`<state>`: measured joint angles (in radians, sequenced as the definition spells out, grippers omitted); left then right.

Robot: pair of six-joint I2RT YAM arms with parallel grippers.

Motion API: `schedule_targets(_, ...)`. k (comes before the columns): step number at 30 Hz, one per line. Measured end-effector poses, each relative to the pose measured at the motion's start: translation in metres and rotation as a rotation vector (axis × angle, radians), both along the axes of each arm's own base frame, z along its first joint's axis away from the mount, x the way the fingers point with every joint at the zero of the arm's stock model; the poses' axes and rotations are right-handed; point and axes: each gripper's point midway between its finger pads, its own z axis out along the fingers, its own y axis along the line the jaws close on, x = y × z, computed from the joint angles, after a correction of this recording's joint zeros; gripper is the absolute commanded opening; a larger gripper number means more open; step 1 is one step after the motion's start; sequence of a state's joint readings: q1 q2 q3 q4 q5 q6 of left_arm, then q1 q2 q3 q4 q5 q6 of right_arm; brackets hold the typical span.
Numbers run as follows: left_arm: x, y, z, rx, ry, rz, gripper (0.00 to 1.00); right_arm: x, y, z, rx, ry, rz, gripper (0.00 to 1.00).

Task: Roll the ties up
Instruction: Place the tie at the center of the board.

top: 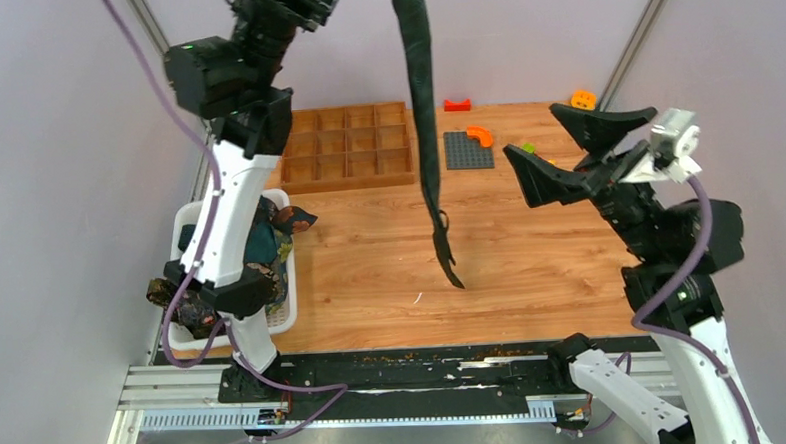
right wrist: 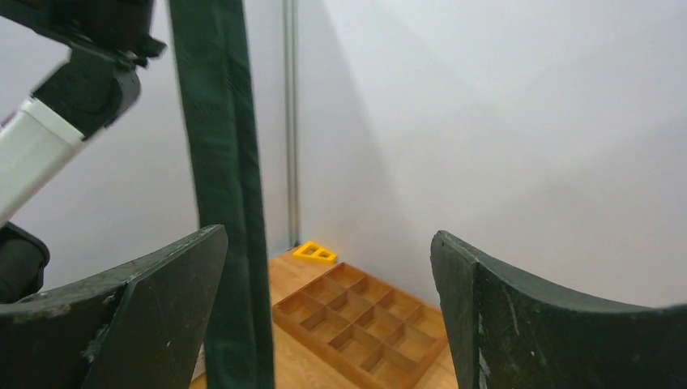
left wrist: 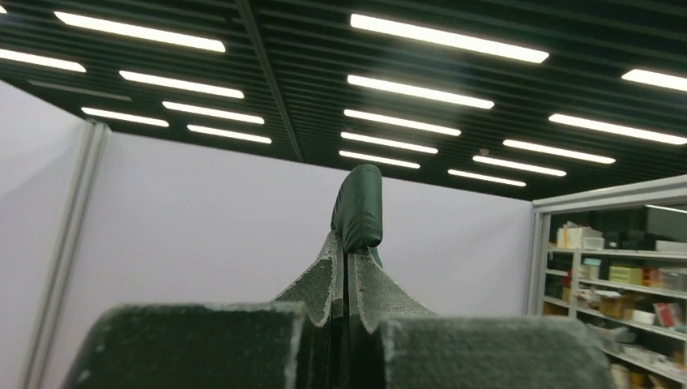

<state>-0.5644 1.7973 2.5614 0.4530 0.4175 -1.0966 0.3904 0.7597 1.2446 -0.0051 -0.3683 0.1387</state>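
Observation:
A dark green-black tie (top: 425,130) hangs straight down from above the top view's upper edge, and its tip (top: 454,277) reaches the wooden table. My left gripper (left wrist: 347,247) is raised high and shut on the tie's upper end, which pokes out above the fingertips (left wrist: 356,203). My right gripper (top: 556,150) is open at mid-height, to the right of the hanging tie. In the right wrist view the tie (right wrist: 223,203) hangs just inside the left finger (right wrist: 138,324), not pinched. More patterned ties (top: 270,245) lie bunched in a white basket (top: 285,322) at the left.
A wooden compartment tray (top: 351,144) sits at the back and also shows in the right wrist view (right wrist: 364,316). A grey baseplate (top: 466,151), orange pieces (top: 480,133), a red piece (top: 456,105) and a yellow piece (right wrist: 316,253) lie at the back.

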Motion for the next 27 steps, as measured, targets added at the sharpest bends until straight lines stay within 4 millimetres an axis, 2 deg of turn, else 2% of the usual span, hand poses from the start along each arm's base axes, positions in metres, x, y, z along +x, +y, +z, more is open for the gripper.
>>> schedule_targets(3,0.018,-0.024,-0.020,0.042,0.026,-0.060,0.00,-0.012,-0.017,0.009,0.023,-0.047,-0.068,0.99)
schedule_targets(5,0.035,-0.042,-0.047,0.113,0.074,-0.089,0.00,-0.020,-0.025,0.014,0.036,-0.075,-0.094,0.99)
schedule_targets(7,0.054,-0.055,-0.087,0.201,0.168,-0.095,0.00,-0.022,-0.028,0.012,0.038,-0.079,-0.108,0.99)
schedule_targets(9,0.074,-0.056,-0.148,0.297,0.303,-0.068,0.00,-0.014,-0.026,-0.002,0.028,-0.049,-0.114,0.99)
schedule_targets(10,0.084,-0.048,-0.182,0.341,0.373,-0.038,0.00,-0.007,-0.023,-0.012,0.021,-0.026,-0.112,0.99)
schedule_targets(12,0.098,-0.023,-0.231,0.388,0.481,0.033,0.00,0.008,-0.015,-0.040,0.001,0.047,-0.100,0.98)
schedule_targets(13,0.105,-0.005,-0.253,0.402,0.527,0.083,0.00,0.017,-0.010,-0.058,-0.010,0.095,-0.088,0.97)
schedule_targets(15,0.110,0.027,-0.281,0.418,0.589,0.175,0.00,0.033,0.002,-0.091,-0.030,0.195,-0.056,0.95)
schedule_targets(17,0.104,0.050,-0.299,0.443,0.614,0.259,0.00,0.046,0.013,-0.121,-0.045,0.290,-0.024,0.94)
schedule_targets(21,0.069,0.065,-0.316,0.539,0.583,0.358,0.00,0.066,0.025,-0.172,-0.058,0.467,-0.004,0.94)
schedule_targets(24,0.046,0.073,-0.324,0.602,0.554,0.413,0.00,0.075,0.022,-0.206,-0.056,0.599,-0.046,0.94)
schedule_targets(27,0.029,0.079,-0.340,0.663,0.544,0.452,0.00,0.085,0.015,-0.236,-0.034,0.723,-0.118,0.89)
